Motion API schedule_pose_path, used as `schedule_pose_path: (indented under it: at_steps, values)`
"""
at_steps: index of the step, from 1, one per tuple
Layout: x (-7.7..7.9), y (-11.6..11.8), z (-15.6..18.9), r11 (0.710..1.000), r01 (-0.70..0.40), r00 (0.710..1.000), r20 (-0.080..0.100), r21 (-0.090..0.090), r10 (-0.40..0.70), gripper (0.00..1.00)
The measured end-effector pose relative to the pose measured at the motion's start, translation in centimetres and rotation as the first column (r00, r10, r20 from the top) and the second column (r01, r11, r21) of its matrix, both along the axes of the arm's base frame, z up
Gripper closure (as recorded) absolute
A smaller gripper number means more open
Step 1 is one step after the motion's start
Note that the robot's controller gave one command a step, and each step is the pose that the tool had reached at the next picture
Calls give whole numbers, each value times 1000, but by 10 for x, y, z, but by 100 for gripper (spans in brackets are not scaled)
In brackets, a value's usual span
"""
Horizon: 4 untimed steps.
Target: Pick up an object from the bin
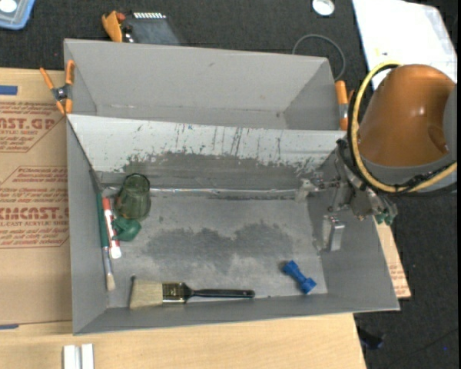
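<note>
Grey metal bin (pixel 215 244) has a scratched floor, and most of it is bare. The thing nearest to me is a small blue plastic piece (pixel 299 277). It lies flat near the front right corner, with nothing touching it. My claw (pixel 333 233) hangs just above and behind it, close to the slanted right wall (pixel 365 271). I cannot tell how far open my claw is, and I think it has hold of nothing. To do this well, I should first get right over the blue piece. Then I should turn so I close across its thin side, and go straight down. It is small and low, so I think I must go almost to the floor or I will miss it. The right wall and the front wall (pixel 238 315) lean in close here, so I have little room on those two sides. A bump could push me off my line. To the left there is lots of open floor. A black-handled paintbrush with pale bristles (pixel 188 292) lies along the front wall, apart from the blue piece. Far off on the left are a see-through green cup (pixel 133 196) and a red and white pen (pixel 110 229), well out of my way.
</note>
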State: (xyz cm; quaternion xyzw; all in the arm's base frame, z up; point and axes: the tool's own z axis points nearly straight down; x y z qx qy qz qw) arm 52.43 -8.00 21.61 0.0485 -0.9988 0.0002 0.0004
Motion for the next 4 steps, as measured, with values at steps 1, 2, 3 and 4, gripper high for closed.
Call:
schedule_pose_path:
  at_steps: [1,2,3,4]
  values:
    - [-6,39,-68,995,97,995,4,2,-97,0]
    - [-1,12,-112,995,99,995,18,-4,-99,0]
    - [-1,34,-46,999,34,999,4,3,-34,0]
    - [13,24,-30,999,36,999,16,3,-36,0]
